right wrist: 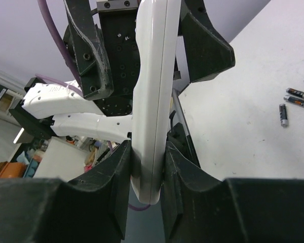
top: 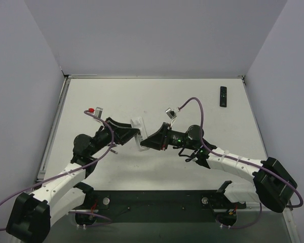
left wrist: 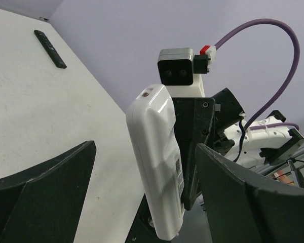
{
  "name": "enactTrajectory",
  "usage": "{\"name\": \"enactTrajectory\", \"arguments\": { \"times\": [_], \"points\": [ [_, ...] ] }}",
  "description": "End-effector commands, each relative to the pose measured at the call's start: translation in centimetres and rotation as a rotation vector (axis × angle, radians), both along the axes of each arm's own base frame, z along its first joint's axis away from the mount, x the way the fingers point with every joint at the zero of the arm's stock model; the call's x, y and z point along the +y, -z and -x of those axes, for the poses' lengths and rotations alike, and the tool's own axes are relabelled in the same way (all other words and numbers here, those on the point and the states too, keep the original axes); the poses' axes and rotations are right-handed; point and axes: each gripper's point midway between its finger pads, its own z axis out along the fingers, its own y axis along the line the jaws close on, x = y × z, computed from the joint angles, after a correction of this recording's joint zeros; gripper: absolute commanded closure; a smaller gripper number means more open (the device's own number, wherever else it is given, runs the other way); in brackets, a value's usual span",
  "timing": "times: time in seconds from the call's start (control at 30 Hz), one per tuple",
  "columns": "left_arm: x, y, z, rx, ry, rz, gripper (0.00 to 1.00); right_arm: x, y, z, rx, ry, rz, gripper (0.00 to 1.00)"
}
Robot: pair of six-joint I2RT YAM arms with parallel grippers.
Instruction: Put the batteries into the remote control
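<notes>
1. The white remote (right wrist: 154, 91) is lifted clear of the bench (top: 167, 91), in the air between the two arms near the middle of the top view; it does not touch the surface.
2. The right claw (right wrist: 148, 152) is clenched on one end of the white remote; in the right wrist view its two dark fingers press the remote's broad faces from either side, and the remote's thin edge with its seam faces the camera.
3. The left claw (left wrist: 144, 152) is released; its fingers stand wide on either side of the remote's other end, and the left wrist view shows a gap between each finger and the remote; it flanks the remote without grasping it.
4. In the left wrist view the remote stands nearly upright and slightly tilted; one of its faces carries a small printed label, and a finger of the right claw lies flat against its far side.
5. The batteries (right wrist: 297, 101) lie loose on the bench, off to one side in the right wrist view and well apart from the remote; three show whole and a fourth is cut by the picture's edge; they are near one another but not in a row; in the top view at least one can be made out.
6. A black remote (top: 223, 96) lies flat near the far right corner of the bench, well apart from both claws.
7. A purple cable (left wrist: 273, 61) arches over the right arm's wrist, above its wrist camera (left wrist: 180, 71).
</notes>
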Motion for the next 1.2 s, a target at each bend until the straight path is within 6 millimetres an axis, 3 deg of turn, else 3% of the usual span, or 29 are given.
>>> {"name": "enactTrajectory", "arguments": {
  "times": [0.0, 0.17, 1.0, 1.1, 1.13, 1.17],
  "points": [
    [-0.1, -3.7, 1.1, -0.113, 0.049, 0.069, 0.11, 0.3, -4.6, 1.5, -0.108, -0.097, -0.142, 1.0],
    [-0.3, -4.3, 1.2, -0.124, 0.068, 0.067, 0.19, 0.5, -4.6, 1.8, -0.108, -0.114, -0.14, 1.0],
    [-1.0, -3.4, 1.1, -0.094, 0.11, 0.042, 0.61, 1.3, -4.4, 2.6, -0.112, -0.174, -0.127, 1.0],
    [-0.9, -3.5, 1.2, -0.101, 0.109, 0.043, 0.74, 1.3, -4.2, 2.6, -0.11, -0.177, -0.121, 1.0],
    [-0.9, -3.4, 1.1, -0.097, 0.106, 0.042, 0.89, 1.3, -4.0, 2.6, -0.107, -0.178, -0.114, 1.0],
    [-0.8, -3.1, 1.0, -0.082, 0.1, 0.037, 0.97, 1.4, -3.8, 2.6, -0.107, -0.177, -0.108, 0.9]
  ]
}}
